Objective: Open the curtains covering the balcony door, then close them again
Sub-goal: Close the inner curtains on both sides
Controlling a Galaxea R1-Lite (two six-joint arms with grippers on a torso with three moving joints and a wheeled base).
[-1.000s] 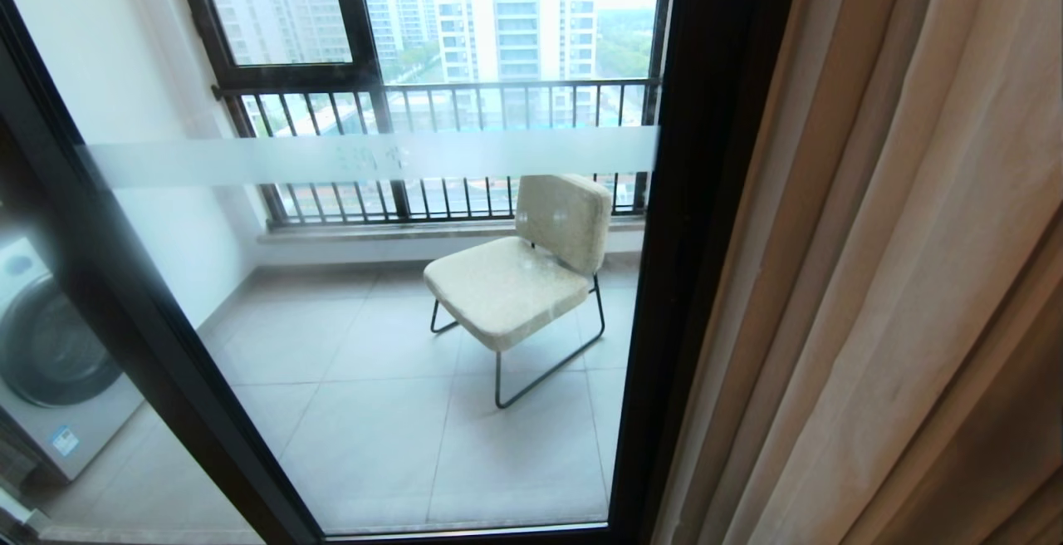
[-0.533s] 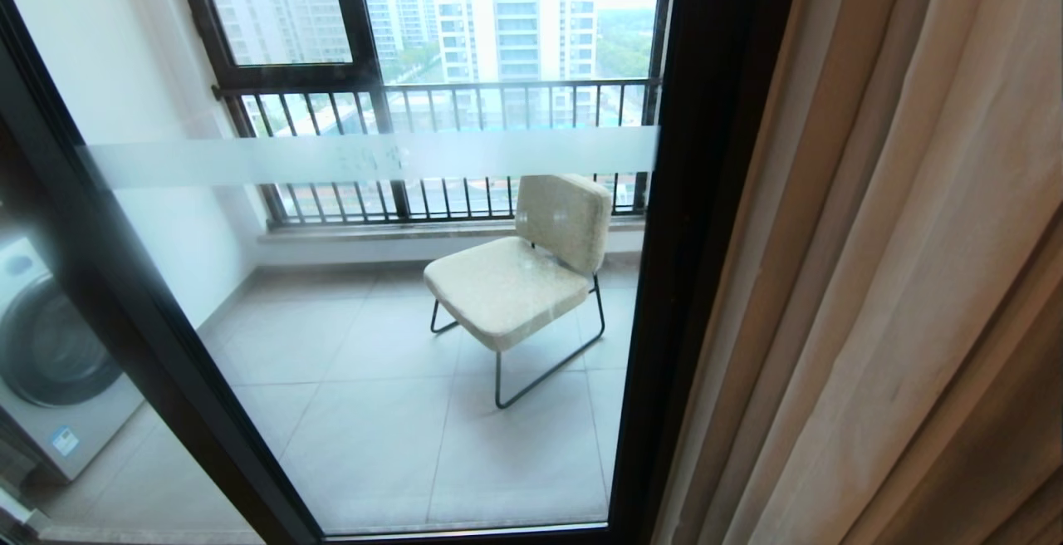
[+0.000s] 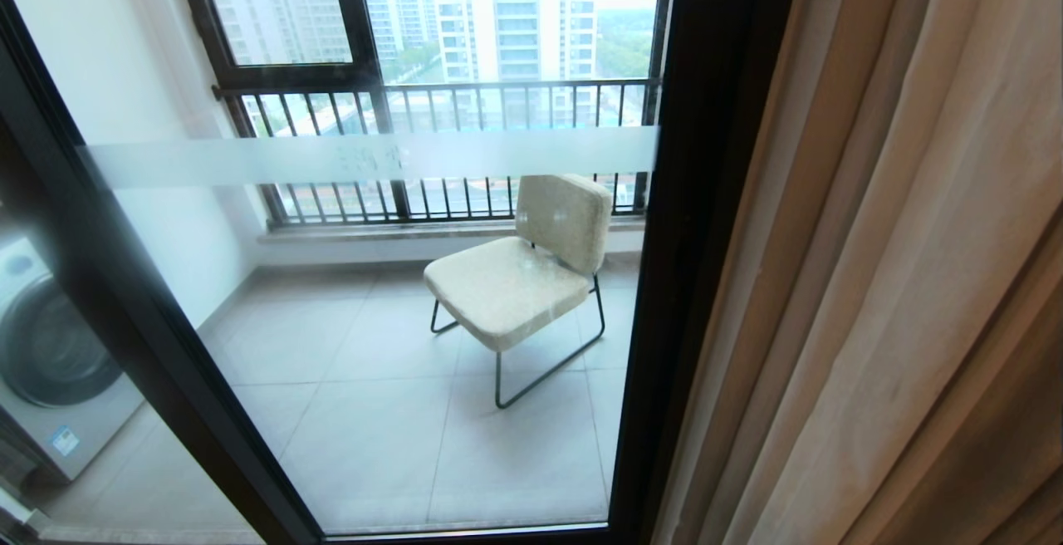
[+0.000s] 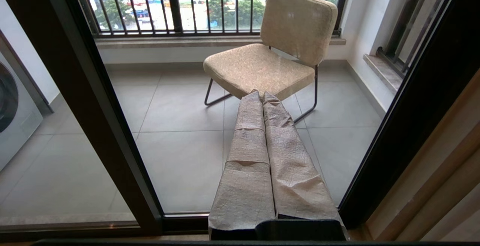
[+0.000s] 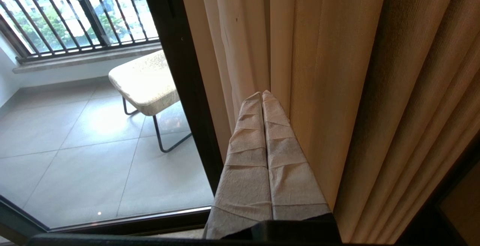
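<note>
Nothing has shifted: curtains (image 3: 897,279) remain bunched right of balcony door (image 3: 399,279).

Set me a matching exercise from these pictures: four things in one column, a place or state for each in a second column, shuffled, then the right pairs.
Things:
1. curtains
2. chair
3. washing machine
4. right gripper

Places or states:
A. behind the door glass, far left
B. shut, tips by the drape folds
C. bunched at the right of the door
D. on the balcony tiles, before the railing

Pairs: 1-C, 2-D, 3-A, 4-B
</note>
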